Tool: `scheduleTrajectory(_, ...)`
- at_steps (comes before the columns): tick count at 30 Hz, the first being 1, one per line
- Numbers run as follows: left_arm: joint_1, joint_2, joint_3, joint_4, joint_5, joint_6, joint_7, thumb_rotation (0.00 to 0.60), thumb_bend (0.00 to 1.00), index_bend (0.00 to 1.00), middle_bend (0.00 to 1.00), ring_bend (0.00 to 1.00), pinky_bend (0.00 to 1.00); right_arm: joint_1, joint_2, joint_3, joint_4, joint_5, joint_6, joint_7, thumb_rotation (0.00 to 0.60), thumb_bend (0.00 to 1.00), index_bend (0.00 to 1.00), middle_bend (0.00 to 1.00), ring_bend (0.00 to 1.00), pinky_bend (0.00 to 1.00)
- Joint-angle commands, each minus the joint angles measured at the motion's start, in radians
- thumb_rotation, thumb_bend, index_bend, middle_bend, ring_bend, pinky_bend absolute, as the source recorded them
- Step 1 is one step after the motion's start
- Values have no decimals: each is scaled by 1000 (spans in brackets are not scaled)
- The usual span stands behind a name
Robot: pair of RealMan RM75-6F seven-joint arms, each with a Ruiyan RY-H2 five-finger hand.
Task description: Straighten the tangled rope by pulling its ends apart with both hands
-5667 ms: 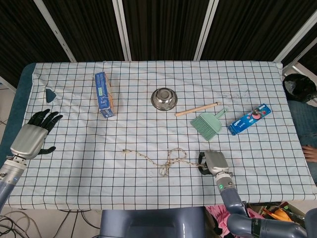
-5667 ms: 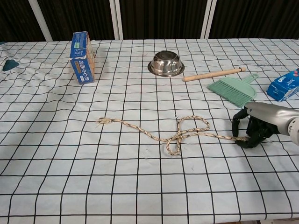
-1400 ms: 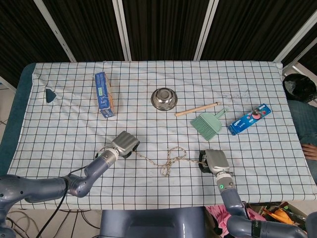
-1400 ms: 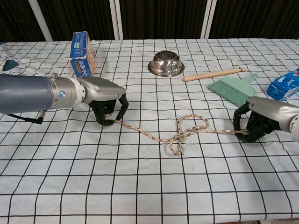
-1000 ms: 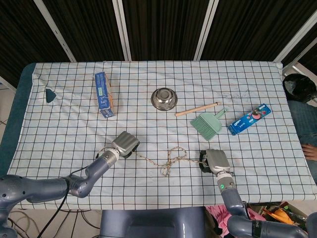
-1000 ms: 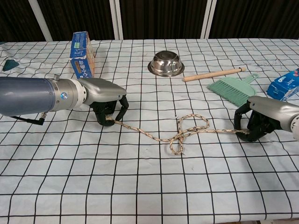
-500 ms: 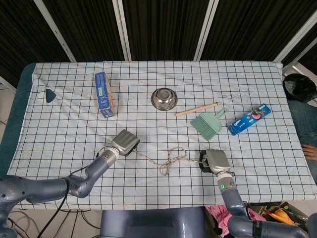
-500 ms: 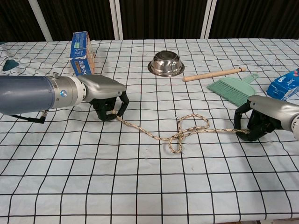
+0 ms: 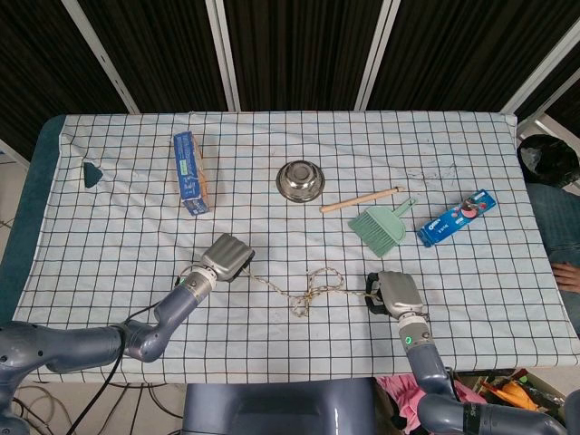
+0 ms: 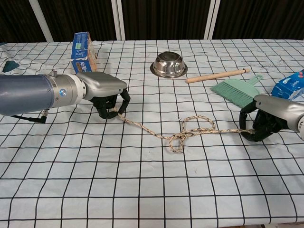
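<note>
A beige braided rope (image 10: 156,131) (image 9: 283,293) runs across the checked tablecloth, with a looped tangle (image 10: 192,129) (image 9: 317,284) right of its middle. My left hand (image 10: 102,92) (image 9: 227,255) grips the rope's left end, fingers curled down around it. At the other side my right hand (image 10: 268,118) (image 9: 391,294) holds the right end the same way. Both stretches of rope between the hands and the tangle look nearly taut. The rope's tips are hidden inside the hands.
Behind the rope stand a steel bowl (image 10: 168,64) (image 9: 300,179), a wooden stick (image 10: 217,75), a green dustpan brush (image 10: 237,90) (image 9: 381,227), a blue cookie pack (image 10: 289,85) (image 9: 458,217) at right and a blue box (image 10: 84,58) (image 9: 190,172) at left.
My left hand has come down and in to the right to grip its rope end, and the right hand has barely moved. The rope has tightened but the tangle's loop is about the same size.
</note>
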Motion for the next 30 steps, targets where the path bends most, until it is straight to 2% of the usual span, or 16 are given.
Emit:
scheduleTrajectory(1, 5, 6, -4, -7, 6, 8, -2, 600, 467, 548, 969, 872, 770, -2, 7, 1, -8, -5, 4, 1, 600, 440, 630, 1000, 1000, 1000)
scheduleTrajectory(14, 22, 33, -8, -14, 15, 20, 2, 600, 470, 569, 973, 874, 772, -10, 48, 10, -30, -7, 14, 12, 600, 440, 638, 1000, 1000, 1000)
scheduleTrajectory(30, 122, 189, 20, -91, 119, 96, -74, 600, 471, 572, 973, 875, 772, -114, 290, -24, -85, -68, 48, 114, 600, 440, 643, 1000, 1000, 1000)
